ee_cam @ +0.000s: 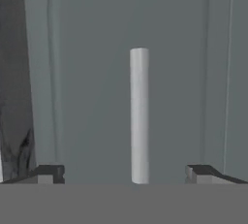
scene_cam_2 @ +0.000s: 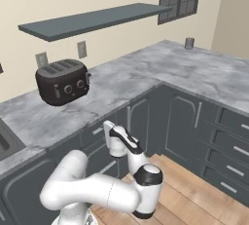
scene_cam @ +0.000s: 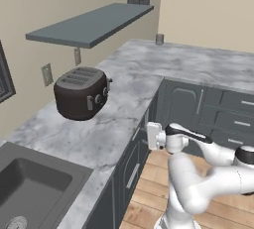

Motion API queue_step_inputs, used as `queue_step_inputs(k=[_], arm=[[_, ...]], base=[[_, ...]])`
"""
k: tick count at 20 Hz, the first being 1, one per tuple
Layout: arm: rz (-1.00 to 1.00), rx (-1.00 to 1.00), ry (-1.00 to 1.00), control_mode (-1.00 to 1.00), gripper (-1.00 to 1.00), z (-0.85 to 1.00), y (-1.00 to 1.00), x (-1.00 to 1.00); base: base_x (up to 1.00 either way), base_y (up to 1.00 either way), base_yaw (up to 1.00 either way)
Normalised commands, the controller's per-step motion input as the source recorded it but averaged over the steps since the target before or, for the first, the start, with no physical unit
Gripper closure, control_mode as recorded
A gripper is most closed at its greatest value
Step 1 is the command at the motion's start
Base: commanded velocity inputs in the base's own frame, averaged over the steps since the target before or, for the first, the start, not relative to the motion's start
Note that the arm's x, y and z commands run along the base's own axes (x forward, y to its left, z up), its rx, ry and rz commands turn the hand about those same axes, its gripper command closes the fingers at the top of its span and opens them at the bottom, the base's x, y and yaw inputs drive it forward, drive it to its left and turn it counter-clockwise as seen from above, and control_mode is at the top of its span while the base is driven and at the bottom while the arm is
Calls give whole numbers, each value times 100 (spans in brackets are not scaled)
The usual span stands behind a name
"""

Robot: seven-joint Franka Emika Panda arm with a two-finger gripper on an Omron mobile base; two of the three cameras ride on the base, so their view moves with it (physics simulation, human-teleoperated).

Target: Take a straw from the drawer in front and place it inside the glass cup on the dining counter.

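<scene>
- I had the gripper [ee_cam: 124, 172] spread wide, empty, squared up close on the drawer's [ee_cam: 97, 97] silver handle [ee_cam: 139, 116].
- Opening step, I judged: straw unseen, presumably inside; glass cup [scene_cam: 159, 38] far along the counter [scene_cam: 198, 64].
- Next: close on handle, pull.

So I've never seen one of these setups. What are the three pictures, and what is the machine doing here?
It is a white robot arm on a driving base, in a computer-drawn kitchen. Two pictures come from cameras on the base, behind the arm to its left and right. They show a marble counter with a dark toaster, a sink and, far back, a small glass cup. The third is taken from the hand itself, looking along the tool. Its two dark tips stand wide apart, open and holding nothing, on either side of a silver handle on a grey cabinet front. No straw is in sight yet.
</scene>
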Motion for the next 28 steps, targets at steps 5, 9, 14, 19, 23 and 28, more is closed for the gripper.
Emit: queue_step_inputs(k=[5,9,14,19,23,28], arm=[[0,0,0,-100,-100,-18,14,32],[1,0,0,-100,-100,-17,15,29],[1,0,0,-100,-100,-20,13,25],[1,0,0,-100,-100,-26,12,20],[1,1,0,-100,100,-35,33,12],[1,2,0,-100,100,-38,21,5]], base=[[0,0,0],[0,0,0],[0,0,0],[0,0,0],[0,0,0],[0,0,0]])
